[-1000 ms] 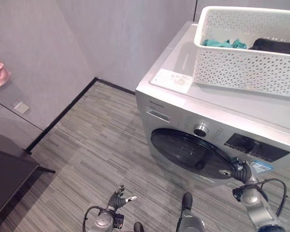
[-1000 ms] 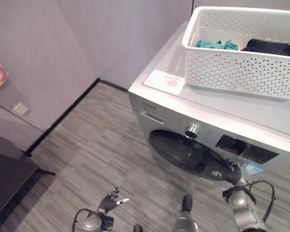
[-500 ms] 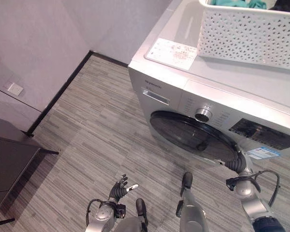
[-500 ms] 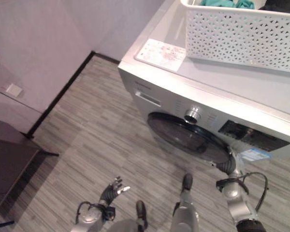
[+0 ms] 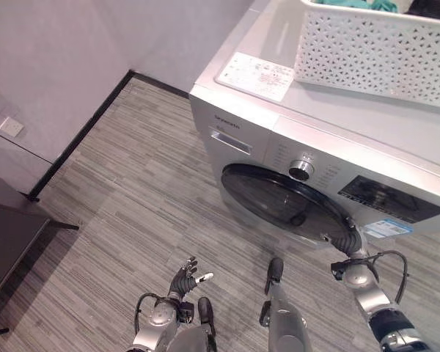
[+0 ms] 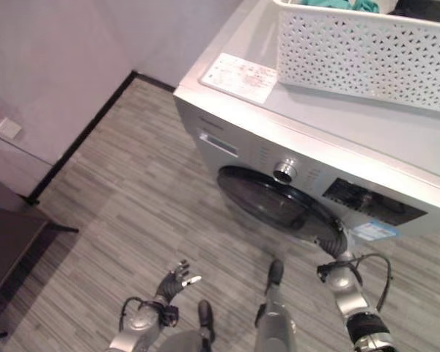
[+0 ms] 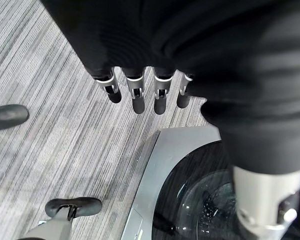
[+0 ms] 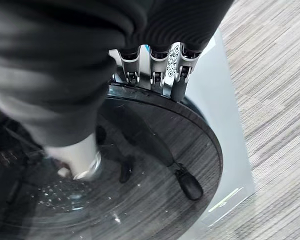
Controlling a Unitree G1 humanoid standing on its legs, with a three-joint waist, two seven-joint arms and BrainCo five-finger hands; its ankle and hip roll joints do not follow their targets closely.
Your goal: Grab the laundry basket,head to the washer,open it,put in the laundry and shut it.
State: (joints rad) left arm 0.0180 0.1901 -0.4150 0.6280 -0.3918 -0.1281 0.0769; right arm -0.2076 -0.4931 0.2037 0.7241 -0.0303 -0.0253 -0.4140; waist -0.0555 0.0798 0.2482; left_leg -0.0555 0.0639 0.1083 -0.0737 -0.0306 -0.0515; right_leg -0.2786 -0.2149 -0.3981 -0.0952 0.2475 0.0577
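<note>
Dark door [image 5: 286, 207] rim hooked by right hand [image 8: 90, 75] fingers [image 8: 152, 70].

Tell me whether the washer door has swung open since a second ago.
No. The washer door still sits closed against the washer front, its right edge only hooked by the fingers of the right hand.

White laundry basket [image 6: 367, 51] atop silver washer [image 6: 235, 117], right hand [image 6: 336, 242] at dark round door [image 6: 271, 202].

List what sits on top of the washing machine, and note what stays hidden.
On the washing machine stand a white perforated laundry basket and a printed white sheet. Teal and dark cloth shows over the rim; the rest of the basket's load is hidden.
</note>
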